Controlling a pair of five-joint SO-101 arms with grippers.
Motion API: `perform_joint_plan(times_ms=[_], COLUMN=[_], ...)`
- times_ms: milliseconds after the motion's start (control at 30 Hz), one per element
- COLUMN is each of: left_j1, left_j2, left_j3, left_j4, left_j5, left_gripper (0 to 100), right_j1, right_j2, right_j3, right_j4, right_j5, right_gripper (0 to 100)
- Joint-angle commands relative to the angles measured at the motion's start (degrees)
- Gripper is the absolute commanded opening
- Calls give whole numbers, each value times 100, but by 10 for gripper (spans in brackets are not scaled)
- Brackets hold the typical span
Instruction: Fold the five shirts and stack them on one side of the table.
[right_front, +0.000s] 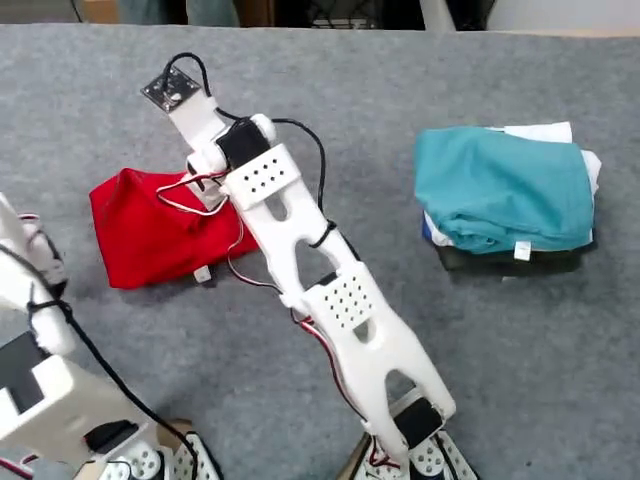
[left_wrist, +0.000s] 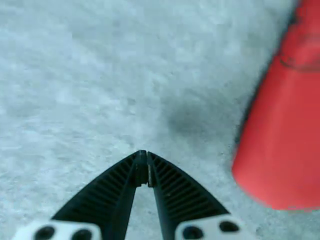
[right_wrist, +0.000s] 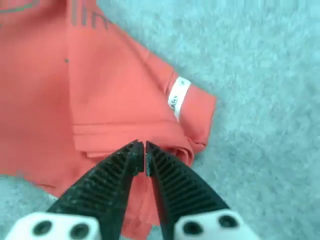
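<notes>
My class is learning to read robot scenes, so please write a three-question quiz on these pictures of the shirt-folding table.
1. True or false: the teal shirt lies on top of the stack.
2. Multiple choice: the red shirt lies (A) on the stack, (B) by itself on the grey table, apart from the stack, (C) hanging over the table edge.
3. Fill in the blank: in its own wrist view, the right end effector is ___ (open or shut) above the red shirt.

Key: 1 true; 2 B; 3 shut.
</notes>
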Motion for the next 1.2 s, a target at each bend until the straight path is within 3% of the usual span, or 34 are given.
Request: perform_joint_plan(times_ms=[0,233,333,667,867,1000,1167], left_j1=[92,-163,-295,-505,-444,-444,-400], left_j2=[-281,-281,-281,-264,-281,-281,-281], left_j3=[40,75,101,110,277,268,277], left_j4=[-53,-193,-325,-290,-334,-343,-343], left_j5=[193,158,167,176,202,202,202], left_gripper=[29,29,29,29,29,29,29], right_j1=[-246,-1266,-1354,484,1178,1284,624], right_j2=[-198,-4,330,1024,1033,892,154], right_j3=[-523,-409,-391,-453,-866,-1121,-1191], right_j4=[466,686,360,-2470,-3842,-3376,-1081], right_j5=[26,18,26,62,53,18,18], right_gripper=[15,15,15,15,15,15,15])
